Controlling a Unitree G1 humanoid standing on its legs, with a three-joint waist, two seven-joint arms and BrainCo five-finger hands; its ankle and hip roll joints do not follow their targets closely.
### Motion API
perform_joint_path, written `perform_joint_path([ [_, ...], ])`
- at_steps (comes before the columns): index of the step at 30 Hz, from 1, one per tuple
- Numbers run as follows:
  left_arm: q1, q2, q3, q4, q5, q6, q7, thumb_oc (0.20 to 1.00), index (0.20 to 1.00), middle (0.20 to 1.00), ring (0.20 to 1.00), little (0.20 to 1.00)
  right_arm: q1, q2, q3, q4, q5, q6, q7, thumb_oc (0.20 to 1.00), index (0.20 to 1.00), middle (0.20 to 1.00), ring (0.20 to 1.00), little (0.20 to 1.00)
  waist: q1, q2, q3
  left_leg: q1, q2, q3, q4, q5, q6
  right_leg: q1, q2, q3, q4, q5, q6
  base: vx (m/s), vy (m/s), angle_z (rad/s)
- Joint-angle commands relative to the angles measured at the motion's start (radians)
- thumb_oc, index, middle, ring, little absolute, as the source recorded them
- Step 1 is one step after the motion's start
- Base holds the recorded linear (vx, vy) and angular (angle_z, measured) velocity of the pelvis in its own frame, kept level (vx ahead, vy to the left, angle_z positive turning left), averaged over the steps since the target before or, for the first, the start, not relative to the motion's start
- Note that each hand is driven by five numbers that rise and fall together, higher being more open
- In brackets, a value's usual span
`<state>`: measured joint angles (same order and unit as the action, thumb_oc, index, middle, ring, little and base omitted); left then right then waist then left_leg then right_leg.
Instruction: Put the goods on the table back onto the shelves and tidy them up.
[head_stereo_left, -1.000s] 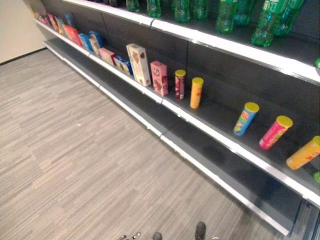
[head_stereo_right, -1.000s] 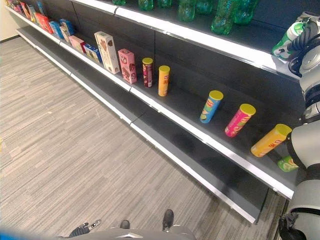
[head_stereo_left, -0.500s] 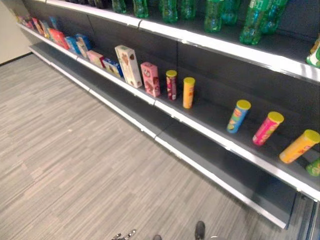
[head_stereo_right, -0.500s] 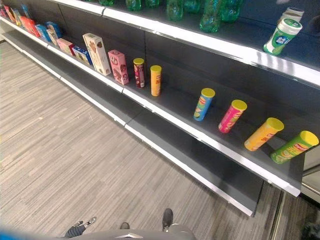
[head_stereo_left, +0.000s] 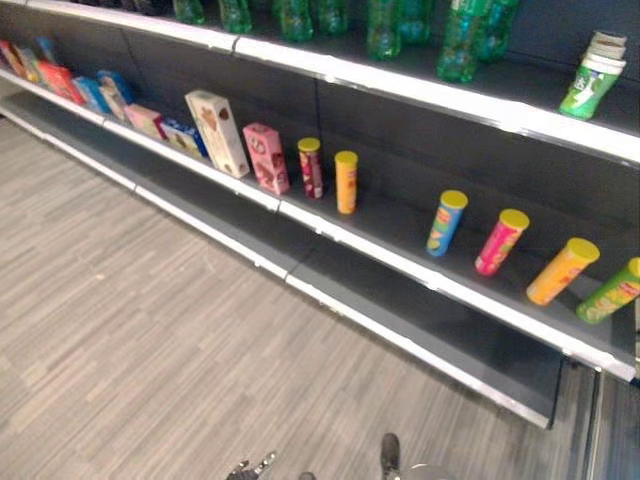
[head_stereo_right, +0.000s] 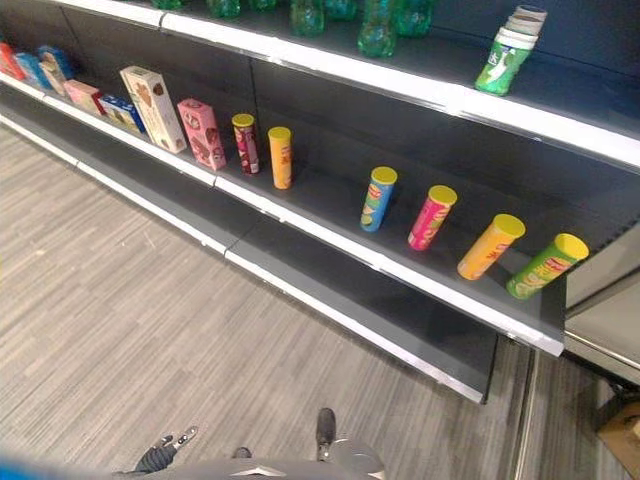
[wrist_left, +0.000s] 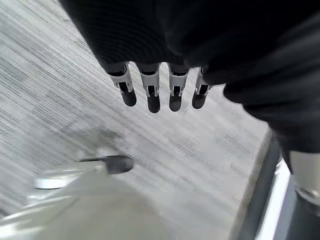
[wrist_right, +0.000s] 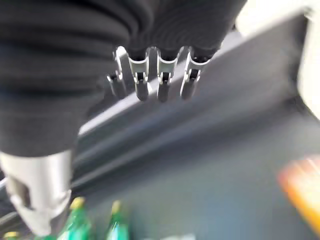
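A green-and-white cup stack (head_stereo_left: 592, 76) stands on the upper shelf (head_stereo_left: 450, 98) at the right, beside green bottles (head_stereo_left: 465, 38). On the middle shelf (head_stereo_left: 400, 268) a dark red can (head_stereo_left: 311, 167) and an orange can (head_stereo_left: 346, 182) stand upright. Further right, blue (head_stereo_left: 446, 222), pink (head_stereo_left: 500, 241), yellow-orange (head_stereo_left: 562, 271) and green (head_stereo_left: 610, 291) cans stand upright. A cream box (head_stereo_left: 217, 133) and a pink box (head_stereo_left: 266, 158) stand to their left. My left hand (wrist_left: 152, 92) hangs open over the floor, empty. My right hand (wrist_right: 162, 80) is open and empty in front of the dark shelving.
More coloured boxes (head_stereo_left: 95, 92) line the middle shelf toward the far left. The bottom shelf (head_stereo_left: 420, 325) is bare. Grey plank floor (head_stereo_left: 150, 330) spreads before the shelving. A cardboard box (head_stereo_right: 622, 445) lies on the floor at the far right.
The camera has swung right along the shelves. My right hand, which was at the cup stack on the upper shelf, has let go and drawn back.
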<state>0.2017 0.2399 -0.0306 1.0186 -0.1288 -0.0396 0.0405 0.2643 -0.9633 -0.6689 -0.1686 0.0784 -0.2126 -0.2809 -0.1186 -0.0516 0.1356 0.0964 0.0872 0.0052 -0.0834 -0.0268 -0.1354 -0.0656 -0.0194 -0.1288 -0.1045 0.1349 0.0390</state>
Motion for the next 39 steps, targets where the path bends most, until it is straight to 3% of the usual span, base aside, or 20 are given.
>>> perform_joint_path([
  [1, -0.051, 0.076, -0.015, 0.024, 0.062, -0.025, -0.015, 1.000, 1.000, 1.000, 1.000, 1.000, -0.192, 0.024, 0.006, 0.087, 0.201, -0.077, 0.094, 1.000, 1.000, 1.000, 1.000, 1.000, -0.010, -0.026, 0.012, -0.005, -0.029, 0.023, 0.136, -0.171, 0.069, -0.032, -0.099, 0.018, 0.128, -0.130, 0.132, -0.18, 0.281, -0.51],
  [3, -0.058, 0.085, -0.020, 0.022, 0.075, -0.026, -0.016, 1.000, 1.000, 1.000, 1.000, 1.000, -0.175, 0.063, 0.005, 0.078, 0.226, -0.078, 0.106, 1.000, 1.000, 1.000, 1.000, 1.000, -0.018, -0.028, 0.022, -0.007, -0.041, 0.042, 0.143, -0.177, 0.078, -0.051, -0.103, 0.042, 0.145, -0.122, 0.143, -0.11, 0.197, -0.69],
  [4, -0.074, 0.096, -0.021, 0.015, 0.088, -0.031, -0.021, 1.000, 1.000, 1.000, 1.000, 1.000, -0.153, 0.090, 0.013, 0.086, 0.231, -0.070, 0.110, 1.000, 1.000, 1.000, 1.000, 1.000, -0.055, -0.029, 0.040, -0.001, -0.053, 0.069, 0.141, -0.180, 0.090, -0.078, -0.108, 0.073, 0.166, -0.097, 0.158, -0.09, 0.159, -0.46],
  [6, -0.086, 0.108, -0.029, 0.013, 0.092, -0.035, -0.019, 1.000, 1.000, 1.000, 1.000, 1.000, -0.151, 0.093, 0.021, 0.089, 0.230, -0.066, 0.109, 1.000, 1.000, 1.000, 1.000, 1.000, -0.065, -0.037, 0.059, 0.002, -0.059, 0.098, 0.143, -0.182, 0.097, -0.100, -0.104, 0.101, 0.177, -0.081, 0.169, -0.20, 0.187, -0.47],
  [7, -0.106, 0.131, -0.035, -0.015, 0.091, -0.045, -0.026, 1.000, 1.000, 1.000, 1.000, 1.000, -0.147, 0.097, 0.020, 0.079, 0.236, -0.064, 0.113, 1.000, 1.000, 1.000, 1.000, 1.000, -0.102, -0.050, 0.091, -0.006, -0.062, 0.128, 0.146, -0.176, 0.109, -0.143, -0.093, 0.135, 0.193, -0.024, 0.193, -0.32, 0.180, -0.99],
  [8, -0.121, 0.143, -0.037, -0.024, 0.091, -0.047, -0.025, 1.000, 1.000, 1.000, 1.000, 1.000, -0.143, 0.104, 0.012, 0.077, 0.240, -0.065, 0.110, 1.000, 1.000, 1.000, 1.000, 1.000, -0.114, -0.057, 0.102, -0.016, -0.061, 0.145, 0.149, -0.170, 0.113, -0.165, -0.084, 0.160, 0.202, -0.014, 0.203, -0.35, 0.155, -1.03],
  [10, -0.151, 0.162, -0.044, -0.031, 0.090, -0.047, -0.019, 1.000, 1.000, 1.000, 1.000, 1.000, -0.143, 0.107, 0.002, 0.064, 0.245, -0.070, 0.097, 1.000, 1.000, 1.000, 1.000, 1.000, -0.135, -0.062, 0.115, -0.052, -0.052, 0.173, 0.168, -0.158, 0.121, -0.177, -0.077, 0.170, 0.228, -0.046, 0.199, -0.26, 0.101, -0.89],
  [12, -0.156, 0.168, -0.047, -0.034, 0.087, -0.046, -0.020, 1.000, 1.000, 1.000, 1.000, 1.000, -0.151, 0.106, 0.003, 0.056, 0.252, -0.078, 0.097, 1.000, 1.000, 1.000, 1.000, 1.000, -0.134, -0.060, 0.116, -0.069, -0.044, 0.192, 0.177, -0.151, 0.122, -0.171, -0.087, 0.150, 0.241, -0.067, 0.187, -0.19, 0.038, -0.81],
  [13, -0.154, 0.170, -0.044, -0.033, 0.082, -0.044, -0.017, 1.000, 1.000, 1.000, 1.000, 1.000, -0.166, 0.083, 0.000, 0.050, 0.255, -0.085, 0.087, 1.000, 1.000, 1.000, 1.000, 1.000, -0.129, -0.051, 0.113, -0.092, -0.015, 0.236, 0.190, -0.143, 0.122, -0.139, -0.116, 0.103, 0.266, -0.113, 0.163, -0.26, 0.007, -0.83],
  [15, -0.139, 0.166, -0.039, -0.036, 0.079, -0.043, -0.017, 1.000, 1.000, 1.000, 1.000, 1.000, -0.179, 0.066, -0.002, 0.036, 0.251, -0.088, 0.088, 1.000, 1.000, 1.000, 1.000, 1.000, -0.102, -0.042, 0.098, -0.120, 0.011, 0.293, 0.190, -0.125, 0.120, -0.097, -0.168, 0.038, 0.276, -0.133, 0.151, -0.26, -0.015, -1.19],
  [17, -0.122, 0.163, -0.025, -0.029, 0.079, -0.040, -0.017, 1.000, 1.000, 1.000, 1.000, 1.000, -0.197, 0.053, -0.005, 0.033, 0.229, -0.086, 0.072, 1.000, 1.000, 1.000, 1.000, 1.000, -0.066, -0.039, 0.074, -0.155, 0.045, 0.360, 0.199, -0.105, 0.112, -0.055, -0.230, -0.036, 0.273, -0.116, 0.155, -0.16, -0.077, -1.47],
  [20, -0.108, 0.163, -0.001, -0.013, 0.072, -0.037, -0.010, 1.000, 1.000, 1.000, 1.000, 1.000, -0.237, 0.039, 0.011, 0.030, 0.202, -0.073, 0.054, 1.000, 1.000, 1.000, 1.000, 1.000, -0.012, -0.049, 0.038, -0.178, 0.097, 0.436, 0.222, -0.119, 0.090, 0.013, -0.307, -0.149, 0.252, -0.075, 0.177, -0.12, -0.186, -1.24],
  [21, -0.107, 0.165, 0.009, -0.007, 0.070, -0.037, -0.007, 1.000, 1.000, 1.000, 1.000, 1.000, -0.241, 0.038, 0.012, 0.034, 0.192, -0.067, 0.049, 1.000, 1.000, 1.000, 1.000, 1.000, 0.000, -0.062, 0.023, -0.185, 0.113, 0.471, 0.230, -0.116, 0.081, 0.032, -0.325, -0.188, 0.233, -0.044, 0.189, -0.09, -0.234, -1.63],
  [24, -0.113, 0.169, 0.018, -0.003, 0.066, -0.037, -0.001, 1.000, 1.000, 1.000, 1.000, 1.000, -0.238, 0.043, 0.012, 0.038, 0.179, -0.052, 0.043, 1.000, 1.000, 1.000, 1.000, 1.000, 0.007, -0.085, 0.010, -0.188, 0.132, 0.509, 0.253, -0.120, 0.070, 0.030, -0.333, -0.205, 0.201, 0.026, 0.211, -0.04, -0.198, -1.63],
  [26, -0.115, 0.172, 0.033, -0.001, 0.072, -0.037, 0.001, 1.000, 1.000, 1.000, 1.000, 1.000, -0.200, 0.045, -0.015, 0.056, 0.119, -0.018, 0.028, 1.000, 1.000, 1.000, 1.000, 1.000, 0.003, -0.098, -0.001, -0.184, 0.160, 0.540, 0.271, -0.115, 0.053, 0.025, -0.305, -0.219, 0.139, 0.008, 0.214, -0.06, -0.339, -0.54],
  [29, -0.124, 0.167, 0.039, 0.000, 0.099, -0.038, -0.003, 1.000, 1.000, 1.000, 1.000, 1.000, -0.109, 0.023, -0.073, 0.080, 0.020, 0.019, 0.015, 1.000, 1.000, 1.000, 1.000, 1.000, -0.001, -0.098, -0.003, -0.179, 0.195, 0.533, 0.280, -0.084, 0.021, 0.050, -0.249, -0.207, 0.089, -0.085, 0.192, 0.00, -0.283, -0.60],
  [34, -0.115, 0.159, 0.012, -0.009, 0.102, -0.036, -0.012, 1.000, 1.000, 1.000, 1.000, 1.000, -0.084, -0.006, -0.102, 0.120, 0.039, 0.002, -0.015, 1.000, 1.000, 1.000, 1.000, 1.000, -0.018, -0.063, 0.007, -0.154, 0.264, 0.505, 0.298, -0.038, -0.017, 0.077, -0.146, -0.169, 0.076, -0.181, 0.132, 0.02, -0.273, -0.06],
  [37, -0.118, 0.151, 0.007, -0.009, 0.093, -0.036, -0.012, 1.000, 1.000, 1.000, 1.000, 1.000, -0.121, -0.016, -0.055, 0.130, 0.057, -0.005, -0.011, 1.000, 1.000, 1.000, 1.000, 1.000, -0.009, -0.051, 0.033, -0.160, 0.291, 0.451, 0.384, -0.048, -0.021, 0.098, -0.111, -0.148, 0.079, -0.215, 0.103, 0.01, -0.165, -0.09],
  [38, -0.128, 0.137, -0.006, -0.003, 0.087, -0.037, -0.004, 1.000, 1.000, 1.000, 1.000, 1.000, -0.164, -0.024, 0.005, 0.137, 0.062, -0.004, -0.011, 1.000, 1.000, 1.000, 1.000, 1.000, 0.027, -0.053, 0.068, -0.209, 0.258, 0.328, 0.470, -0.003, -0.018, 0.107, -0.095, -0.126, 0.075, -0.217, 0.074, -0.08, -0.108, -0.18],
  [39, -0.129, 0.137, -0.004, -0.002, 0.087, -0.037, -0.004, 1.000, 1.000, 1.000, 1.000, 1.000, -0.169, -0.025, 0.009, 0.139, 0.062, -0.005, -0.011, 1.000, 1.000, 1.000, 1.000, 1.000, 0.021, -0.053, 0.069, -0.215, 0.259, 0.322, 0.476, -0.004, -0.018, 0.107, -0.094, -0.131, 0.075, -0.217, 0.074, -0.08, -0.157, -0.28],
])
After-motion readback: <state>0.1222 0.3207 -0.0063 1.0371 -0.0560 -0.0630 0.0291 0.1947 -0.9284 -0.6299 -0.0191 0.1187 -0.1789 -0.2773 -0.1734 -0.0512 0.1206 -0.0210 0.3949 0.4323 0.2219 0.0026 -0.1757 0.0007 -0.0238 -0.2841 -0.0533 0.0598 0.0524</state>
